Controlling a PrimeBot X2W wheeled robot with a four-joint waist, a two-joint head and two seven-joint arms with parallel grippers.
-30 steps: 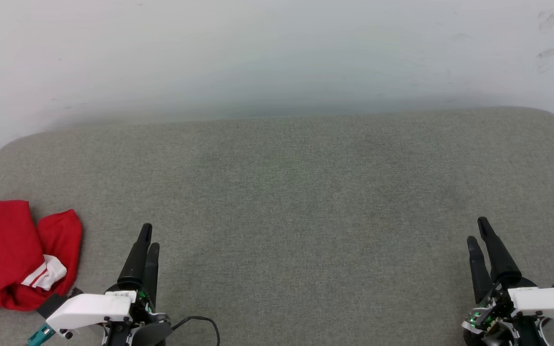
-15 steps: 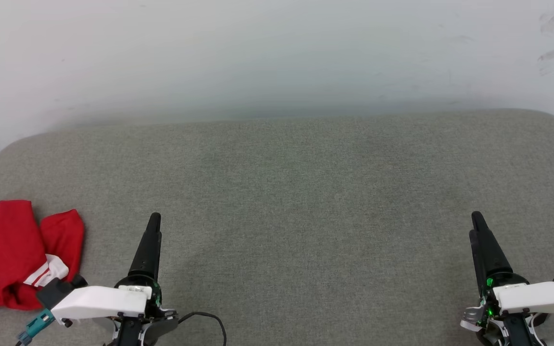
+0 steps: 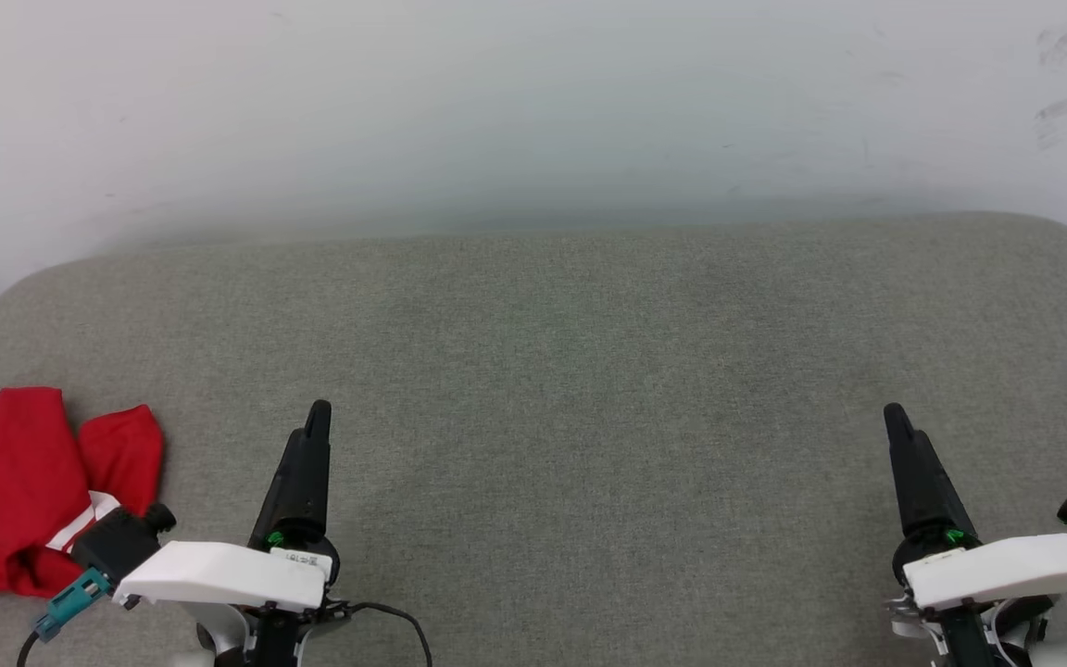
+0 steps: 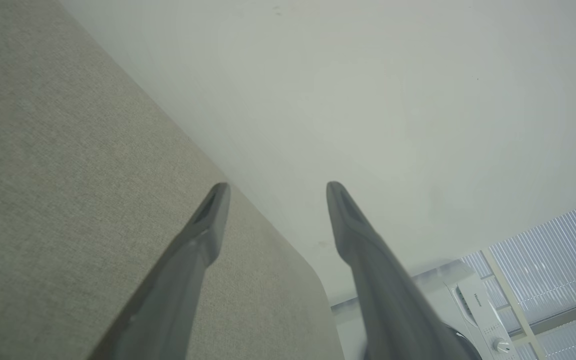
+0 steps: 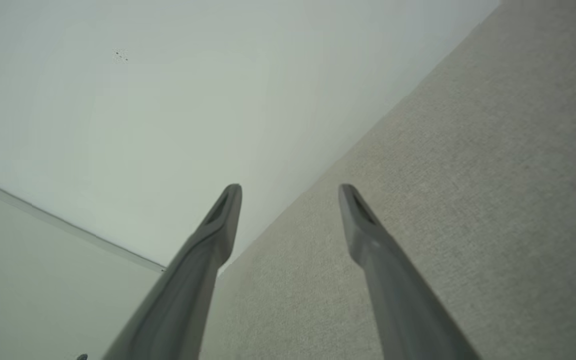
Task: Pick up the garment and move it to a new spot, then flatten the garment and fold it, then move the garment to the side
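Here, red garment [image 3: 6, 482] crumpled on grey cushion [image 3: 589, 371], long axis unclear

Grey fabric cushion [image 3: 589, 371] with rounded far corners, white wall [image 3: 496, 102] directly behind it, dark scuffs [image 3: 1066, 37] on the wall's upper right, white washer [image 4: 475, 305] with a knob beyond the cushion's end, slatted window [image 4: 558, 260] beside it.

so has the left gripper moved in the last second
Yes. The left gripper has shifted rightward and slightly up the head view, away from the garment, which stays put.
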